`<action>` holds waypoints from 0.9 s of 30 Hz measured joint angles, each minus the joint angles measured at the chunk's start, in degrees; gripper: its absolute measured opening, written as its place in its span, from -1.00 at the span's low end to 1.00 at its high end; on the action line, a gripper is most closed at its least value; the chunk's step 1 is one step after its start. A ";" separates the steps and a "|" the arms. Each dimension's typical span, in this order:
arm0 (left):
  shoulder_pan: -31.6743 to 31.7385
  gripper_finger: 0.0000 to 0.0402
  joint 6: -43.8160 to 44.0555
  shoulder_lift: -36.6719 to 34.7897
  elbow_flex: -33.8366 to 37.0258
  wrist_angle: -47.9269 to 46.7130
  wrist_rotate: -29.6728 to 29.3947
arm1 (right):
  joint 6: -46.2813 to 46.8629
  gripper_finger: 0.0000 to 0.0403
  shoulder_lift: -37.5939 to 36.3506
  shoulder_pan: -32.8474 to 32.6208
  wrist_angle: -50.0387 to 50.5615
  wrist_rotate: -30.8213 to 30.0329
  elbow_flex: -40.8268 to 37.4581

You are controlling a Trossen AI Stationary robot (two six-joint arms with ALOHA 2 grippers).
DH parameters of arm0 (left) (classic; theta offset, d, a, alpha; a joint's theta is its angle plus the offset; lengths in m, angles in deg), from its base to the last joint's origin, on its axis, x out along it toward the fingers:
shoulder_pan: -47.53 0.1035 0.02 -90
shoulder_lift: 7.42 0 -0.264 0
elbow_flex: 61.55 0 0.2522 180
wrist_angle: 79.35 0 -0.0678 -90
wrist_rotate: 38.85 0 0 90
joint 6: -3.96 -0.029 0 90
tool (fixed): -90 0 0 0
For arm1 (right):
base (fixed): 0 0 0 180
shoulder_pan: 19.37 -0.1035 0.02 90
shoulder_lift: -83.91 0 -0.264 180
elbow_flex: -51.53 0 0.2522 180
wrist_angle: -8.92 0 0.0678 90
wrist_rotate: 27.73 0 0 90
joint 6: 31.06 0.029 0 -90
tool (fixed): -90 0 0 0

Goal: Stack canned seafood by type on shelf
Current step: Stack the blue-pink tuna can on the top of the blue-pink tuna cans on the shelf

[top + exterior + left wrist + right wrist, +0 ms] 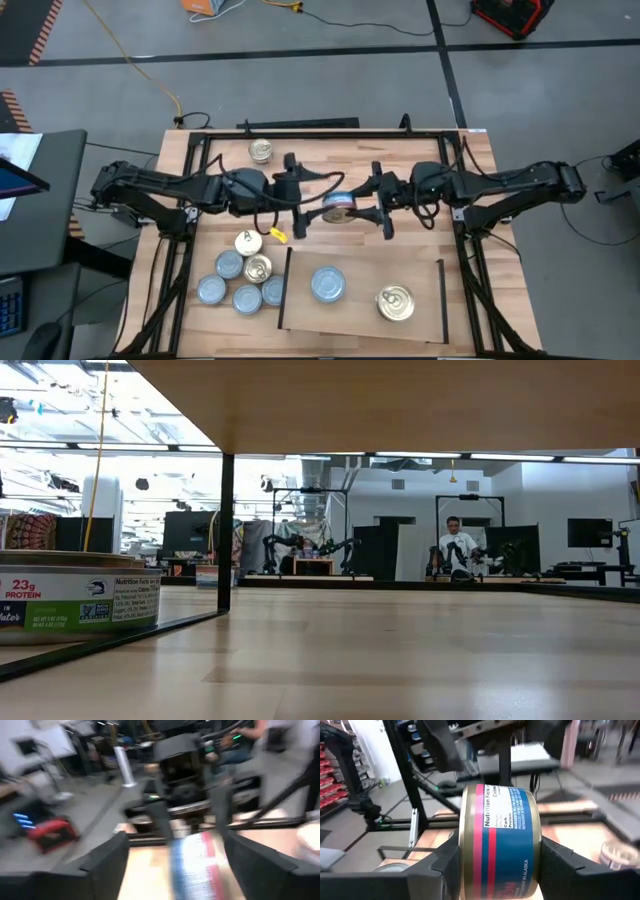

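Mid-table, the right gripper (495,862) clamps a round metal tin (499,840), blue-and-pink label reading "Nutrition Facts". The left gripper (300,195), at its nine o'clock, stands with jaws wide apart. On the pale wooden shelf (360,320), one silvery-blue tin (328,284) and one gold tin (396,303).

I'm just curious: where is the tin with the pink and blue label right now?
Held above mid-table in the high view, the tin sits in the right gripper, left gripper alongside.
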 joint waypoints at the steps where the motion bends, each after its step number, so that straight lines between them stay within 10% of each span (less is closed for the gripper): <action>1: -0.25 0.64 -2.40 -0.16 -0.02 0.08 -1.23 | 1.11 0.08 -0.05 0.00 2.93 0.34 1.18; 17: -11.81 0.59 -15.57 0.06 4.61 -3.74 -2.98 | 21.99 0.10 -0.20 1.08 39.95 32.17 20.45; 27: -19.96 0.59 -12.15 -0.02 5.25 -3.53 -11.08 | 40.43 0.10 2.26 -0.65 43.32 32.20 20.81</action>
